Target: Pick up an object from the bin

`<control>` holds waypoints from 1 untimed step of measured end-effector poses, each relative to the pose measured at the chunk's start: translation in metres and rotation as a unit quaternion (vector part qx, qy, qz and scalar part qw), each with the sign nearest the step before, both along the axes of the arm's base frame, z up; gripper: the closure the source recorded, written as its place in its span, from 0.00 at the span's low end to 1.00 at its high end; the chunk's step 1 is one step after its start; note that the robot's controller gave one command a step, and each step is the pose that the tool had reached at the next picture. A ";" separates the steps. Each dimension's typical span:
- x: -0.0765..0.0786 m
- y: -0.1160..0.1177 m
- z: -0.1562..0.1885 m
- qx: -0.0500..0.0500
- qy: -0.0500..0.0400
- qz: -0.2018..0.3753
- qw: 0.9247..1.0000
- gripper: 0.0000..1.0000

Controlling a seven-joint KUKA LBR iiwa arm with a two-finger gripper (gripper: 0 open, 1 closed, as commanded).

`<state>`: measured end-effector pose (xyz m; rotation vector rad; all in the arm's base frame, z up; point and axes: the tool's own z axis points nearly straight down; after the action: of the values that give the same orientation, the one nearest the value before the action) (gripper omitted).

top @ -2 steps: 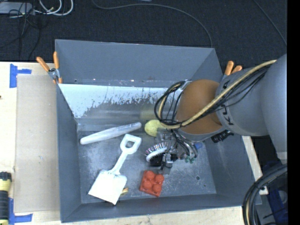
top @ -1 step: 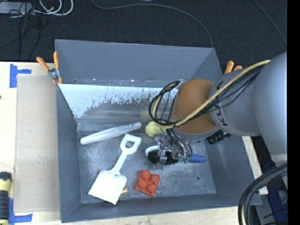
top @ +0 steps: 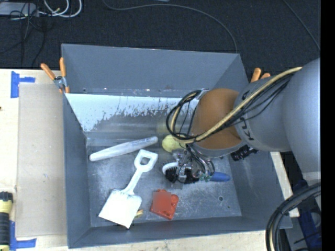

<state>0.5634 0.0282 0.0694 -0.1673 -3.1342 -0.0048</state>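
Grey bin (top: 76, 166), gripper (top: 184, 172) low at its middle, likely lowered to take the small black-and-white thing (top: 170, 171) beneath it. Whether it is open or closed, I cannot tell. A red block (top: 164, 204) and a white shovel (top: 128, 192) lie apart, nearer the front.

Wht shovel (top: 121, 205), red blk (top: 164, 204) in bin (top: 152, 77)

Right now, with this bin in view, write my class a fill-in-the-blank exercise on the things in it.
The toy shovel on the bin floor is ____ in colour.
The small block beside the shovel's blade is ____ in colour.
The arm carrying the claw enters from the view's ____ side.
Missing words: white; red; right.
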 end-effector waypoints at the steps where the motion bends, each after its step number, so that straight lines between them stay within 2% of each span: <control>1: -0.002 0.000 0.006 0.000 0.003 0.000 1.000 1.00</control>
<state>0.5619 0.0281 0.0757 -0.1672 -3.1292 -0.0041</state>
